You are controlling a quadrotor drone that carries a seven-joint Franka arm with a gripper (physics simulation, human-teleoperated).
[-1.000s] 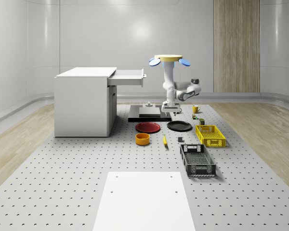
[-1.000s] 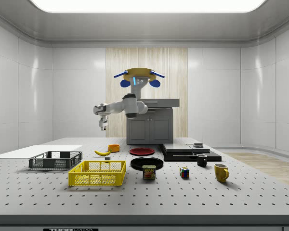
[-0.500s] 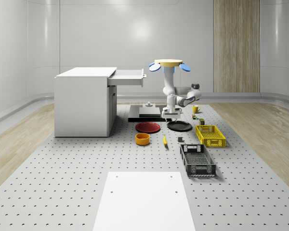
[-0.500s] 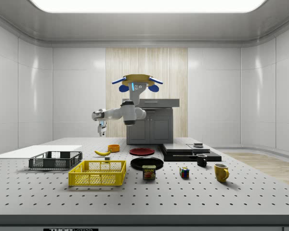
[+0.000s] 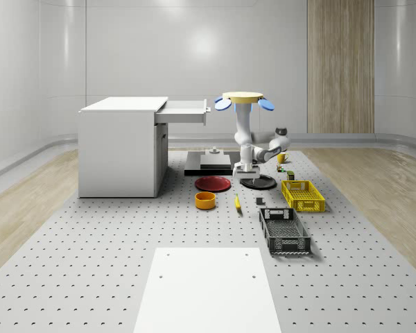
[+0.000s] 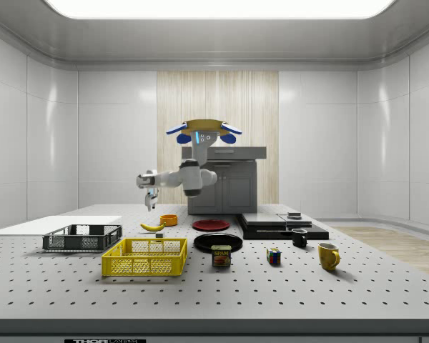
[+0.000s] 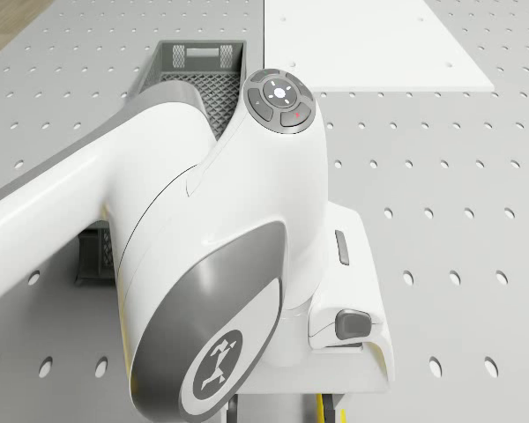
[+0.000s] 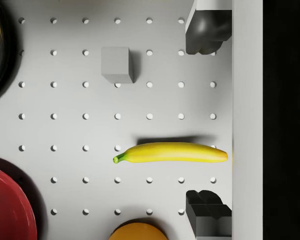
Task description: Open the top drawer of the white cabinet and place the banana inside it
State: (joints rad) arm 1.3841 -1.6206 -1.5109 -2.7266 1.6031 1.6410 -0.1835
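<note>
The banana [image 8: 171, 153] lies flat on the perforated table, also seen as the banana [image 5: 237, 202] and the banana [image 6: 152, 227]. My gripper [image 8: 200, 121] is open and hangs above it, apart from it; its dark fingers [image 8: 207, 30] stand on either side of the banana's end. The gripper [image 6: 151, 206] points down, a little above the table. The drone [image 5: 243, 99] hovers over the table beside the white cabinet [image 5: 118, 149], whose top drawer [image 5: 186, 111] stands pulled out. The arm's wrist housing [image 7: 247, 264] is close in the drone view.
Around the banana are an orange bowl [image 5: 205, 200], a red plate [image 5: 213, 183], a black plate [image 5: 258, 182] and a small grey block [image 8: 116, 64]. A yellow crate [image 5: 302, 195] and a black crate [image 5: 284, 230] stand at the whole-scene view's right.
The drone has sunk lower, and the gripper has come down closer to the table above the banana. The banana has not moved and the drawer stays pulled out.
</note>
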